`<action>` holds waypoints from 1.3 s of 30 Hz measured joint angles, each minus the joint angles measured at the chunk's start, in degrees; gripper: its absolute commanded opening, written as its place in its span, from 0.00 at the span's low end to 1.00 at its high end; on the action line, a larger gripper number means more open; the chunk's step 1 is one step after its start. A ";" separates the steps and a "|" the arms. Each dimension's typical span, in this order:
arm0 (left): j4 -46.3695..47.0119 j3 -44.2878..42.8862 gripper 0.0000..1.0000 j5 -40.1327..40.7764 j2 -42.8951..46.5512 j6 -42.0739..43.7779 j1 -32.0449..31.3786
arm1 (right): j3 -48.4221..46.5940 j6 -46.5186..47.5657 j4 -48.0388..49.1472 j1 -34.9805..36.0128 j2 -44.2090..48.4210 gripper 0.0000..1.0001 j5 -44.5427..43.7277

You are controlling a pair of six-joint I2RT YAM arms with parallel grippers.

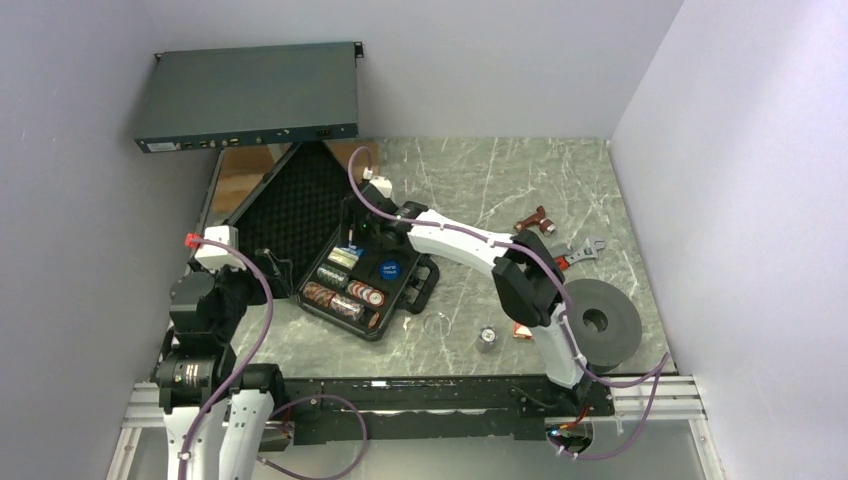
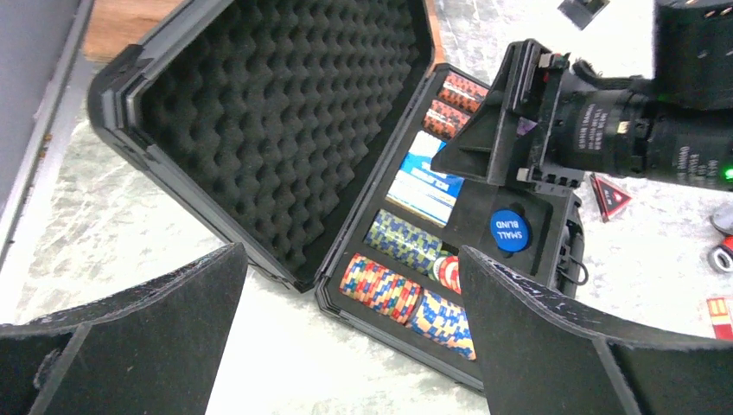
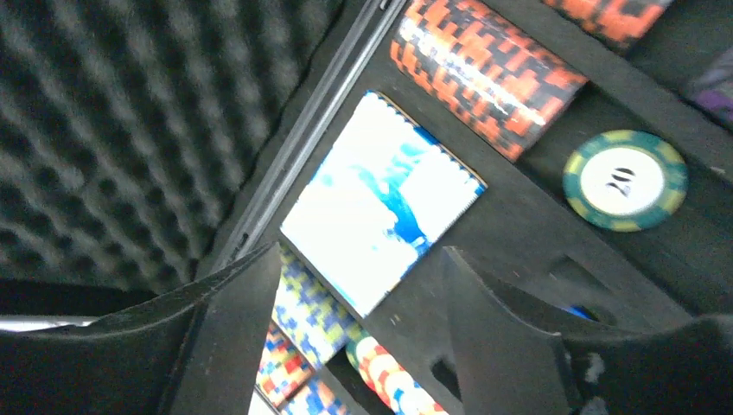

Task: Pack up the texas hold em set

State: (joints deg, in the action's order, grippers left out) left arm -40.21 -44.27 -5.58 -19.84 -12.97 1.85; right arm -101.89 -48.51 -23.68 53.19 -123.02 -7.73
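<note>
Judging by the black rectangular plastic case, lying open on the grey marbled table, looks well advanced but not finished.

Already seated in the case's tray:
- striped poker-chip rolls in blue-yellow and red-yellow along the front edge
- orange-and-black rolls at the far end
- a blue-and-white card box against the hinge side
- a round blue "SMALL BLIND" disc toward the handle side
- a single green "20" chip lying flat

Left to do, by the look of it: sorting out whether a small metal cylinder and a reddish scrap on the table right of the case belong to the set (too small to tell), then swinging the lid down and latching it.

Right gripper: hovering just above the card box, fingers spread, pinching nothing. Left gripper: spread wide as well, empty, beside the near end of the case's hinge.

As to materials:
- hard matte black plastic for the shell
- soft black egg-crate foam lining the lid, probably yielding enough to press on the chips once shut
- a denser flat foam tray with cut slots
- glossy printed cardboard on the box, flat-faced and likely slippery
- hard chips stacked into cylinders, apt to roll or fan apart outside their slots
</note>
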 measured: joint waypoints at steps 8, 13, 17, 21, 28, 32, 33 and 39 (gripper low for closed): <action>0.11 0.02 0.99 -5.18 -1.88 0.42 0.02 | 9.03 4.13 -6.86 0.13 15.23 0.93 -6.03; 0.20 0.02 0.99 -6.88 -3.69 0.46 0.02 | 17.68 5.03 -11.96 0.13 28.13 0.98 -12.70; 0.44 0.02 0.99 -8.61 -4.37 0.74 0.02 | 24.63 4.26 -17.03 0.13 34.75 1.00 -16.04; 0.63 0.02 0.99 -11.02 -5.40 1.55 0.02 | 30.40 3.02 -22.14 0.13 40.44 1.00 -18.49; 1.55 0.02 0.99 -14.43 -8.46 1.90 0.00 | 37.27 -0.72 -30.10 0.09 48.89 1.00 -20.85; 1.86 0.02 0.99 -15.82 -9.03 1.99 -0.11 | 41.53 -3.17 -31.76 -0.02 52.68 0.99 -20.02; 1.95 0.02 0.99 -16.09 -8.98 1.99 -0.31 | 42.56 -3.74 -31.80 -0.04 53.40 0.99 -19.34; 2.67 0.02 0.99 -16.65 -8.92 1.99 -2.32 | 49.53 -7.04 -31.98 -0.13 56.08 0.95 -14.67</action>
State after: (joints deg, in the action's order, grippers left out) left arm -37.54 -44.25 -22.24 -28.75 -10.98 -0.47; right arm -52.36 -55.55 -55.66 53.06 -66.94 -22.39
